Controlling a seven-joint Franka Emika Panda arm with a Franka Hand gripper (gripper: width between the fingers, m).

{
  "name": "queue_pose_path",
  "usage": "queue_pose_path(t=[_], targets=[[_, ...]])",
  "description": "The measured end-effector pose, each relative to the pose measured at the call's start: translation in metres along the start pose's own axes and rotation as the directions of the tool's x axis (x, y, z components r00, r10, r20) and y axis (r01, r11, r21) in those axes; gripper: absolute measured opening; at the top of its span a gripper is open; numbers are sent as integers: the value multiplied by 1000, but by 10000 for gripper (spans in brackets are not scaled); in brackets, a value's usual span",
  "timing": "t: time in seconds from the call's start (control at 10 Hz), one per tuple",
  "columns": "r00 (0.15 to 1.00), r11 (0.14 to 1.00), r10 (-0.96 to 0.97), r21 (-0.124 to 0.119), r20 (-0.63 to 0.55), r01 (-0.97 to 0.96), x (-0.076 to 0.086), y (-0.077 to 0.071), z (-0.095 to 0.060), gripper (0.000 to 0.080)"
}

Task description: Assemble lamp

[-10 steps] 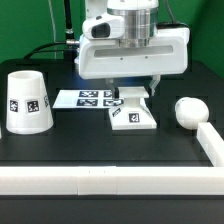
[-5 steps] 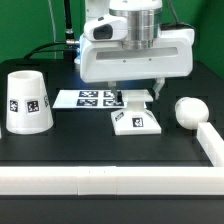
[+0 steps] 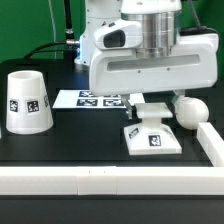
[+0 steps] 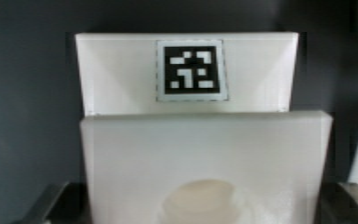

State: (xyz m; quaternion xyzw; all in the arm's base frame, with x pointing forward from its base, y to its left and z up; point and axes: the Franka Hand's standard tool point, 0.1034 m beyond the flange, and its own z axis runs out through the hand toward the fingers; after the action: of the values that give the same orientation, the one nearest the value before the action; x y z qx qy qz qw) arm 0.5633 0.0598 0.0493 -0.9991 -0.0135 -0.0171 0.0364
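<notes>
The flat square lamp base sits low over the black table, near the front right in the exterior view. My gripper stands right above it and is shut on its raised square top. In the wrist view the base fills the picture, its tag faces up, and a dark fingertip shows at each side of it. The round bulb lies just to the exterior view's right of the base. The tapered shade stands mouth-up at the exterior view's far left.
The marker board lies flat behind the base, partly hidden by my hand. A white rail runs along the table's front and turns up the exterior view's right side, close to the base and bulb.
My gripper has moved toward the front and the exterior view's right with the base in it. The base is now nearer the rail corner and the bulb. Shade and bulb have not moved.
</notes>
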Motion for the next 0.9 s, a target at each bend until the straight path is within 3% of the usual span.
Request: queue_pose_path(t=[0.3,0.6,0.9], targets=[[999,1000,14,11,-31,-14,33,-18,1,534],[999,1000,16,21,-43,-15,48,-27,2,534],[999,1000,20,22,-50,-19,58,-26,2,534]])
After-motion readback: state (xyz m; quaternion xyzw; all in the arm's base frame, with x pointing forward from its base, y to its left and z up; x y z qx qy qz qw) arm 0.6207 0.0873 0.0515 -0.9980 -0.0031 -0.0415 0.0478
